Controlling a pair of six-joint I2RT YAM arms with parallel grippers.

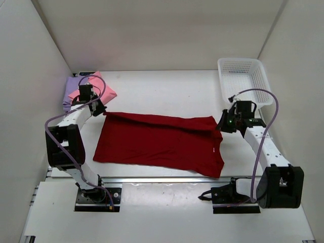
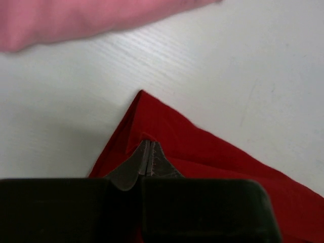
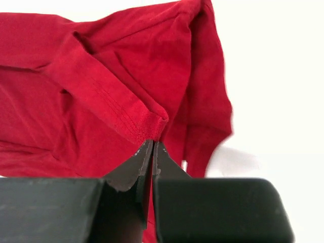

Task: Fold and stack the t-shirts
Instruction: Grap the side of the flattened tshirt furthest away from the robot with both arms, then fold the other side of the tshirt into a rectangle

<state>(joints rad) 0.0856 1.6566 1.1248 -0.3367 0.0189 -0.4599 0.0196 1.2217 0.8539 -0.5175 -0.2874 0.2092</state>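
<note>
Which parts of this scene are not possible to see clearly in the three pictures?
- Top view: the left gripper covers part of the pink shirt and lavender shirt; their folds are unclear.
- Left wrist view: the pink shirt is blurred and cut by the top edge.
- Right wrist view: the red shirt runs off the left edge; the right gripper hides the cloth below it.
</note>
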